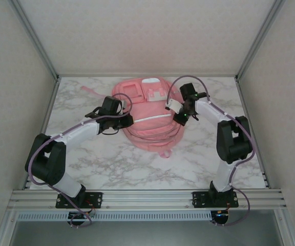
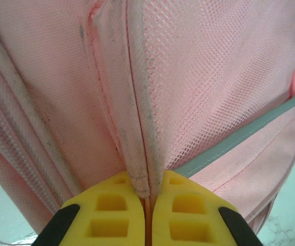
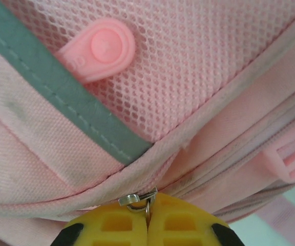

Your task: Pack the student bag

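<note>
The student bag [image 1: 148, 117], a big pink backpack, lies flat in the middle of the marble table. My left gripper [image 1: 127, 122] is at its left side. In the left wrist view that gripper [image 2: 147, 199] is shut on a raised piped seam [image 2: 137, 128] of the bag's pink fabric. At the bag's right side is my right gripper [image 1: 181, 119]. In the right wrist view it [image 3: 147, 209] is shut on the metal zipper pull [image 3: 135, 199] at the bag's edge seam. A round pink rubber tab [image 3: 104, 49] and a grey-green trim strip [image 3: 60, 87] lie on the mesh above.
The marble table [image 1: 111, 169] is boxed in by pale walls at left, right and back. An aluminium rail [image 1: 147, 197] runs along the near edge with both arm bases on it. A pink strap [image 1: 90, 92] trails off the bag's upper left.
</note>
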Tool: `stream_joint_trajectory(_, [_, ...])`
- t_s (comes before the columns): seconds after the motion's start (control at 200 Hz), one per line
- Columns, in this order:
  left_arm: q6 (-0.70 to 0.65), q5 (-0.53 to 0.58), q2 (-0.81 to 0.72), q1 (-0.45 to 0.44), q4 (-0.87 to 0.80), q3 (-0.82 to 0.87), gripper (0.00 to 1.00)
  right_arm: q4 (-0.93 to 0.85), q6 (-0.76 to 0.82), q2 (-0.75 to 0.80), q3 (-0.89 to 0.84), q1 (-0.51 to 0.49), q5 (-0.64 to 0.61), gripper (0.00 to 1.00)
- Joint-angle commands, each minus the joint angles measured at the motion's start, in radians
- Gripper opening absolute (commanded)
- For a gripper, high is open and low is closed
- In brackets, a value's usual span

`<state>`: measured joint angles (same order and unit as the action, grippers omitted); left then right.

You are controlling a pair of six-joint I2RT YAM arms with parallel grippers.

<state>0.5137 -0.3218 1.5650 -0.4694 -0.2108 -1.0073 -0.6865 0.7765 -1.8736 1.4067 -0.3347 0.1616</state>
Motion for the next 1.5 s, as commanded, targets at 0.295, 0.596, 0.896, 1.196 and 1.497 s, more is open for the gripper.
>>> stream_joint_trajectory(0.295, [-0.119, 0.043, -0.020, 0.044, -0.166, -0.017, 0.00, 0.129, 0.065, -0.205, 0.325, 0.081, -0.085, 0.00])
stream_joint_trajectory(0.596, [-0.150, 0.113, -0.023, 0.061, -0.218, -0.057, 0.00, 0.218, 0.102, -0.114, 0.197, 0.037, -0.049, 0.00])
stream_joint_trajectory(0.896, [-0.178, 0.247, -0.060, 0.210, -0.263, -0.048, 0.00, 0.319, 0.146, -0.079, 0.111, -0.020, -0.050, 0.00])
stream_joint_trajectory(1.196, [-0.160, 0.199, -0.033, 0.255, -0.240, -0.034, 0.00, 0.524, 0.023, -0.249, 0.272, -0.025, -0.180, 0.00])
stream_joint_trajectory(1.497, [-0.158, 0.170, -0.011, 0.254, -0.240, -0.039, 0.00, 0.421, -0.159, -0.391, 0.527, -0.045, -0.198, 0.01])
